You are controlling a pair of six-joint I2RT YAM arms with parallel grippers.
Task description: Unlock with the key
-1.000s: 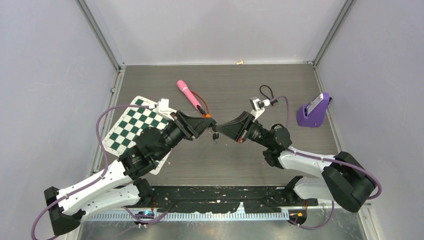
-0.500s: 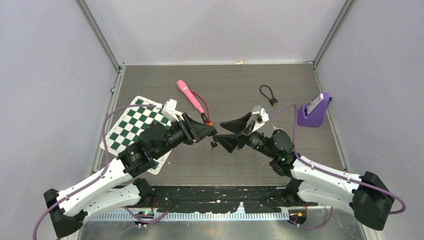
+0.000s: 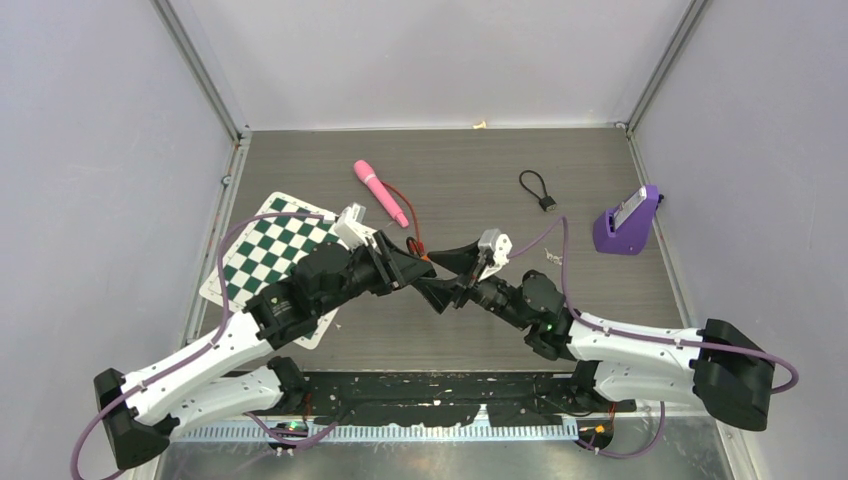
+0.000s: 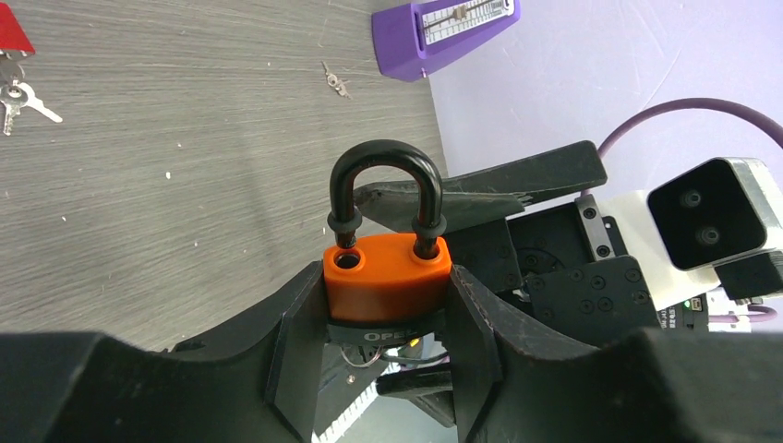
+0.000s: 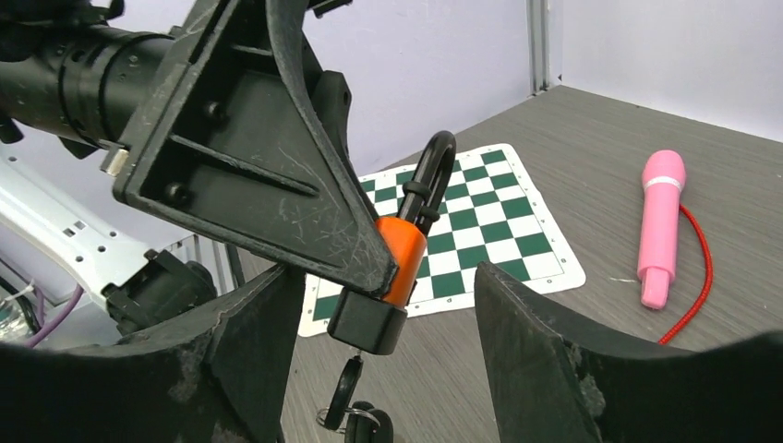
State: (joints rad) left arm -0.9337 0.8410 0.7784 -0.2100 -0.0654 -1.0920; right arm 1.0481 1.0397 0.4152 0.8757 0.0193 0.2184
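Note:
My left gripper (image 4: 386, 300) is shut on an orange padlock (image 4: 388, 268), clamping its body from both sides above the table. The black shackle (image 4: 386, 166) points up, and one leg stands out of its hole. A black-headed key (image 5: 349, 383) sticks out of the lock's black base (image 5: 367, 323) and hangs with a ring and another key. My right gripper (image 5: 392, 360) is open, with one finger on either side of the lock's base and key, touching neither. In the top view the two grippers meet nose to nose at mid-table (image 3: 428, 275), and the padlock is hidden between them.
A checkered mat (image 3: 265, 250) lies left under my left arm. A pink microphone (image 3: 378, 190) with a red cord lies behind the grippers. A black cable loop (image 3: 535, 188) and a purple stand (image 3: 628, 222) are at the right. Spare keys (image 4: 18, 97) lie on the table.
My right gripper was shut at the key and has opened and let it go. Its wrist has dropped lower and shifted left. My left gripper keeps its hold on the padlock.

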